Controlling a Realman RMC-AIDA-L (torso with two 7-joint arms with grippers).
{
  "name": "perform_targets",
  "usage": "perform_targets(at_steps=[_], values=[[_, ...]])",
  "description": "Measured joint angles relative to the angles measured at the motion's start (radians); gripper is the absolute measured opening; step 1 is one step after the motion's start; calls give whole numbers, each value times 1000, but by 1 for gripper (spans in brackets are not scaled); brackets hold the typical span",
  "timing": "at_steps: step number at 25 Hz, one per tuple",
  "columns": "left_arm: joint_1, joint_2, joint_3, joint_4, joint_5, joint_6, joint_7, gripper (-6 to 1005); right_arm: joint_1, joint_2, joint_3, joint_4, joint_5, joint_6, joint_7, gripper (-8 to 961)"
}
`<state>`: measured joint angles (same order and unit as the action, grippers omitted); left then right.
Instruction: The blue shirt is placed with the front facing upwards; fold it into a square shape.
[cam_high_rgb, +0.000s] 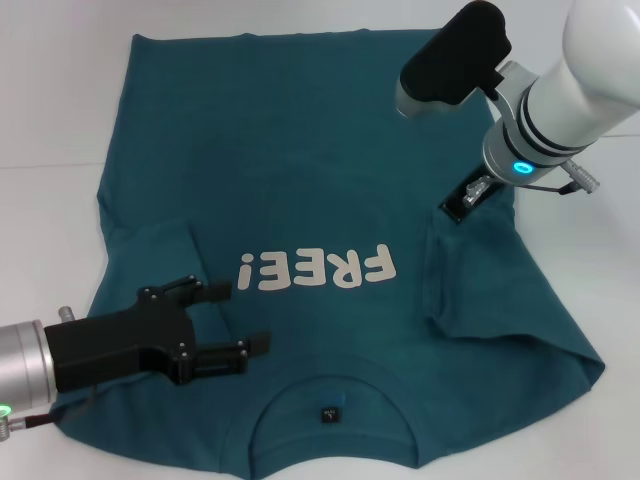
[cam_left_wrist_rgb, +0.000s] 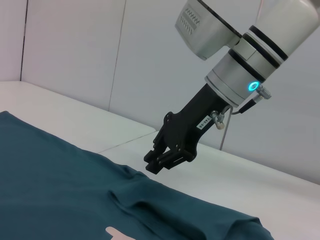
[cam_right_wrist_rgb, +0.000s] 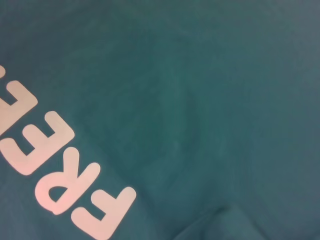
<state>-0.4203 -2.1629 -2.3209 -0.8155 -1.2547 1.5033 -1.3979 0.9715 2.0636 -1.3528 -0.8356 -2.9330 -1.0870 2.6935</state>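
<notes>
A white desk is covered by the dark teal-blue cotton T-shirt, sleeves folded inward. The left pincer is held wide over the chest; the right pincer is seen narrowed at the shirt's edge.

We see even, bright overhead light across all 3 views, with only soft shadows along the folds of the blue shirt and no harsh glare on the white table. Lettering in the right wrist view appears slightly soft at close range.
</notes>
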Motion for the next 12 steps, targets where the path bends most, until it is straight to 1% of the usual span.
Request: perform_targets(at_steps=[3, 5, 8, 9, 11, 12], values=[[0, 0, 0, 0, 0, 0, 0, 917, -3, 5, 5, -8, 0, 13, 25, 100], [1, 0, 0, 0, 0, 1, 0, 917, -4, 2, 7, -10, 0, 23, 40, 197], [6, 0, 0, -2, 0, 2, 1, 917, -12, -9, 15, -24, 1, 18, 51, 342], [9, 0, 0, -3, 0, 3, 1, 917, -18, -12, 24, -33, 1, 12, 56, 415], [12, 0, -1, -3, 0, 4, 0, 917, -36, -14, 86, -68, 9, -23, 60, 560], [14, 0, -2, -3, 0, 4, -2, 917, -44, -14, 138, -92, 15, -47, 54, 566]])
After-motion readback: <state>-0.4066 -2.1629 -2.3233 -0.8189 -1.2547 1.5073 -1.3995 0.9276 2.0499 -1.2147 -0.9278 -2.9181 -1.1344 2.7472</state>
